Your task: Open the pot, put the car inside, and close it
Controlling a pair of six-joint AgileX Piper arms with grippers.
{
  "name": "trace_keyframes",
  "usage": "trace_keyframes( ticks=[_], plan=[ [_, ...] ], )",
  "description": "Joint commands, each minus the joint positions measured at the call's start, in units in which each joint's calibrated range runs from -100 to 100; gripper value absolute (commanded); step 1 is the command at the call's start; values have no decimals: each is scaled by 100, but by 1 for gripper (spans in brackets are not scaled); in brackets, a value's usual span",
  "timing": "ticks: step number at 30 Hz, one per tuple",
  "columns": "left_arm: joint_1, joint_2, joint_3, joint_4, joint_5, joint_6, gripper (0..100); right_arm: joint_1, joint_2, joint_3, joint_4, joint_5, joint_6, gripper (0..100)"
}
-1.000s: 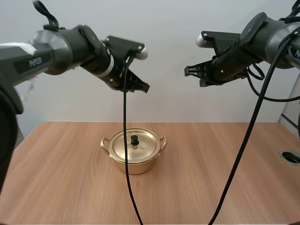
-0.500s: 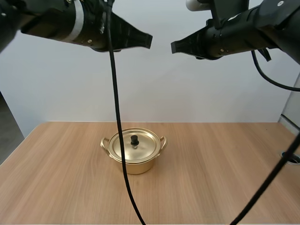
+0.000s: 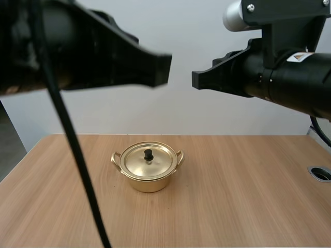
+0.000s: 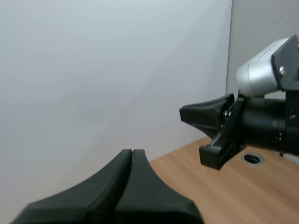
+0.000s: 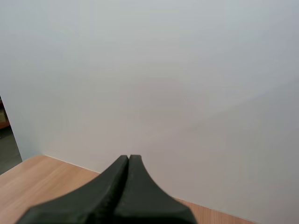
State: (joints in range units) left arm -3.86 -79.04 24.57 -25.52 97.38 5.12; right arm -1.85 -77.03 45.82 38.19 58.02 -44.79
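One metal pot (image 3: 150, 184), likely light, rigid, slick; lift lid (image 3: 135, 164) by black knob (image 3: 148, 154). Closed, empty: left claw (image 4: 132, 153), right claw (image 5: 128, 158).

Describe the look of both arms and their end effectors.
The left arm and right arm are matte black, rounded barrels. The left end effector and right end effector are black, each two fingers tapering to a wedge. A small white label marks the right arm.

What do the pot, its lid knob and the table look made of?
Pot and lid: thin metal, gold-coloured and shiny, judging by the reflections. Knob: matte black, probably plastic. Table: light wood grain; whether solid wood or laminate cannot be told.
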Motion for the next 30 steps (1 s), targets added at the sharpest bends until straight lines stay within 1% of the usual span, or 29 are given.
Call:
trace_keyframes(
  ticks=[1,4,5,10,13,17,21,23,26,27,28,30],
  plan=[
    [4,-656,633,346,-1267,-232,0,1,-1658,208,-31,-218,1,0],
    [4,-1149,1834,835,-3412,-486,0,1,-1658,704,14,-525,1,0],
    [4,-1272,2180,904,-3892,-507,0,1,-1658,862,14,-716,1,0],
    [4,-1663,4108,990,-6643,-507,0,1,-1658,1818,-1,-2561,1,0],
    [4,-1663,4959,990,-7661,-582,0,1,-1627,2175,-155,-2696,1,0],
    [7,-1678,6054,990,-9087,-583,0,1,-1440,2817,-185,-2717,1,0],
    [120,-1832,6897,990,-9970,-583,0,1,-1440,3531,-215,-2922,-26,0],
    [163,-1957,7186,990,-10090,-583,0,1,-1500,3873,-360,-3341,-161,0],
    [170,-2096,7543,990,-10107,-583,0,1,-1754,4336,-695,-4268,-273,0],
    [170,-2096,7543,990,-10107,-583,0,1,-1829,4487,-696,-4450,-273,0],
    [170,-2096,7543,990,-10081,-583,0,1,-1876,4614,-666,-4468,-273,0],
    [177,-2096,7543,990,-9503,-583,0,1,-1943,4862,-588,-4468,-273,0]
  ],
)
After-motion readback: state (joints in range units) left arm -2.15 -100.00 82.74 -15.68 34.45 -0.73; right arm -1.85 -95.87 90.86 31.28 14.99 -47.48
